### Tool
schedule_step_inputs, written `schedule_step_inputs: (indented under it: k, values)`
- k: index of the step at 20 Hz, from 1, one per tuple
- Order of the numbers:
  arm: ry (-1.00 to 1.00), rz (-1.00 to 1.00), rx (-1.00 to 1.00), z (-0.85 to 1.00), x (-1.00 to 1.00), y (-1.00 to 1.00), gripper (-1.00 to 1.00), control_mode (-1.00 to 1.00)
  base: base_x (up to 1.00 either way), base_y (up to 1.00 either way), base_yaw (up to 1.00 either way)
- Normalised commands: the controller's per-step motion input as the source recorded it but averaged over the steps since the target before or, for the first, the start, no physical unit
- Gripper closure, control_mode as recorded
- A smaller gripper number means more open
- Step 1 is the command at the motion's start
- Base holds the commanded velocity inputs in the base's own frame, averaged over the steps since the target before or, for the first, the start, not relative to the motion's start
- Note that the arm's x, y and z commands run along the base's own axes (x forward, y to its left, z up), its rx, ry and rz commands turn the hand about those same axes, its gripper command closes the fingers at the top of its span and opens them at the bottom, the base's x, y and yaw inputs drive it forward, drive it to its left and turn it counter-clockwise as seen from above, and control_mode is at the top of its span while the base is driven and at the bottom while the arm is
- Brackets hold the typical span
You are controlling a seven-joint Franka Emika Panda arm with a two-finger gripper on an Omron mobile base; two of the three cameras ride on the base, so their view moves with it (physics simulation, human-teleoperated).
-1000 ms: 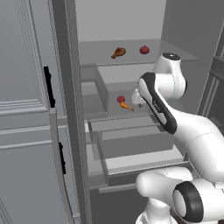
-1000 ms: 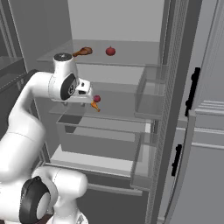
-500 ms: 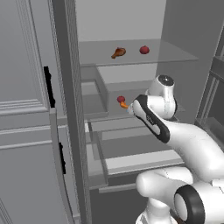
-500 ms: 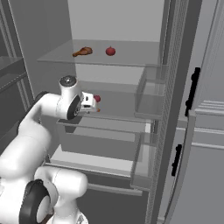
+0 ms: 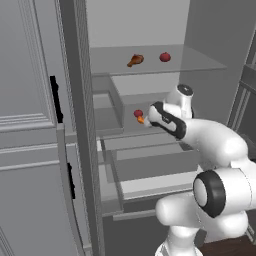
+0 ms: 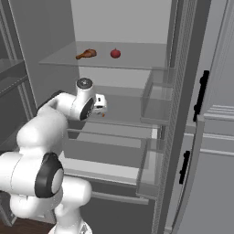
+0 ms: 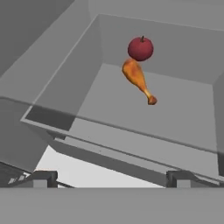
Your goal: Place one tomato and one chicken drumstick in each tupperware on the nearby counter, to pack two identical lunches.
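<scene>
On the middle glass shelf [image 7: 175,118] of the open fridge lie a round red tomato [image 7: 140,48] with a small dark stem and an orange-brown chicken drumstick [image 7: 136,78], its thin bone end pointing toward the camera in the hand view. The two touch, the tomato just behind the thick end of the drumstick. The gripper [image 7: 111,177] hangs in front of the shelf edge, its jaws spread wide and holding nothing; both foods sit well ahead of the fingertips [image 7: 43,177], roughly centred between them. A second tomato [image 5: 165,57] and a second drumstick [image 5: 134,60] rest apart on the top shelf [image 5: 195,62].
</scene>
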Motion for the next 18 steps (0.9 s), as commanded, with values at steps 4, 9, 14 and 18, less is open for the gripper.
schedule_step_inputs:
  k: [4, 9, 14, 18]
  values:
    - [0.05, 0.14, 0.00, -0.25, 0.73, 0.00, -1.00, -1.00, 0.00, 0.00, 0.00]
    - [0.06, 0.13, 0.00, -0.31, 0.72, 0.00, -1.00, -1.00, 0.00, 0.00, 0.00]
    - [0.11, 0.12, 0.00, -0.35, 0.66, 0.00, -1.00, -1.00, 0.00, 0.00, 0.00]
    - [0.11, 0.11, -0.01, -0.39, 0.68, 0.00, -1.00, -1.00, 0.00, 0.00, 0.00]
